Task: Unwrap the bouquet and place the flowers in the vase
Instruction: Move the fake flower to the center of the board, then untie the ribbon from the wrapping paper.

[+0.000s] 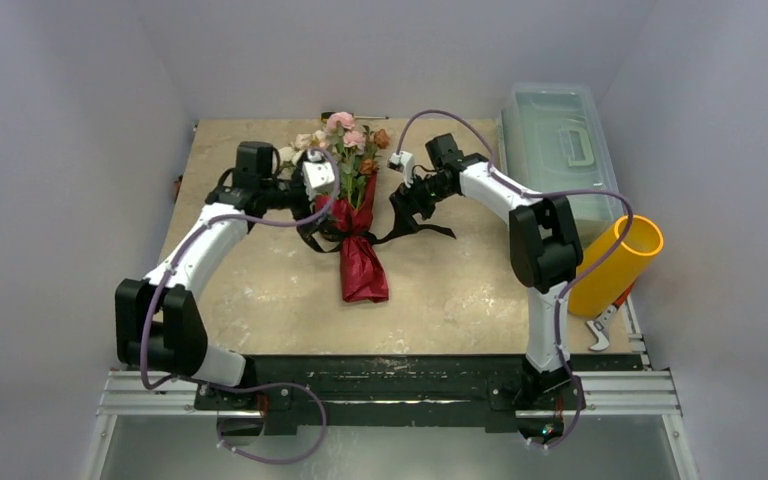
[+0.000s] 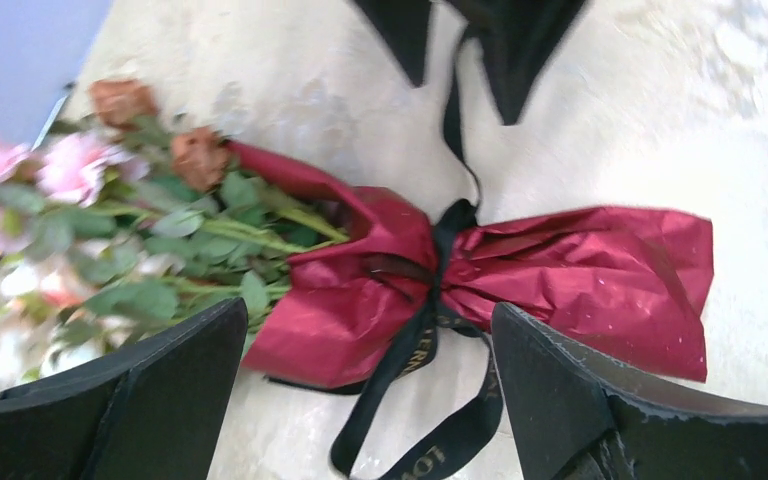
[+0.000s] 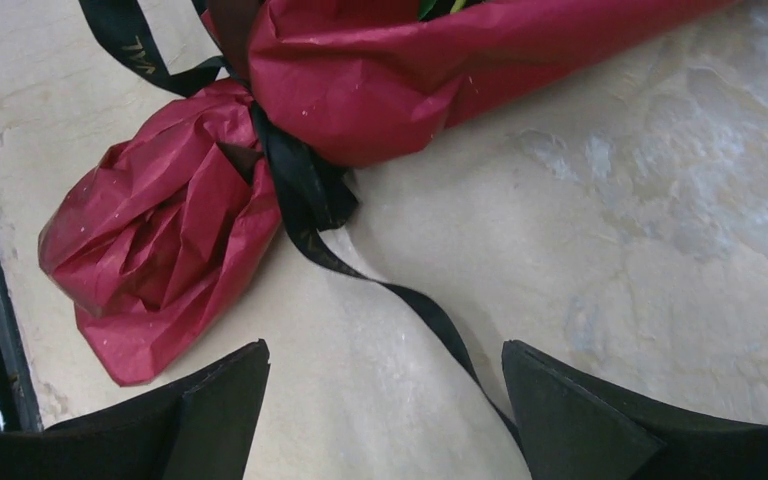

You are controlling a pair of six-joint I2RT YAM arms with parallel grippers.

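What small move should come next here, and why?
Probably lower the right gripper and close on the loose ribbon tail lying between its open fingers. The black ribbon is still knotted round the wrapped bouquet, so the flowers cannot come free until that knot is pulled loose.

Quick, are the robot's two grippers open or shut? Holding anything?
Left gripper: open, holding nothing.
Right gripper: open, holding nothing.

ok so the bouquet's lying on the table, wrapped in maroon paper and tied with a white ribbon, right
Not quite: the ribbon is black, not white, as the left wrist view shows. The bouquet does lie on the table, wrapped in maroon paper.
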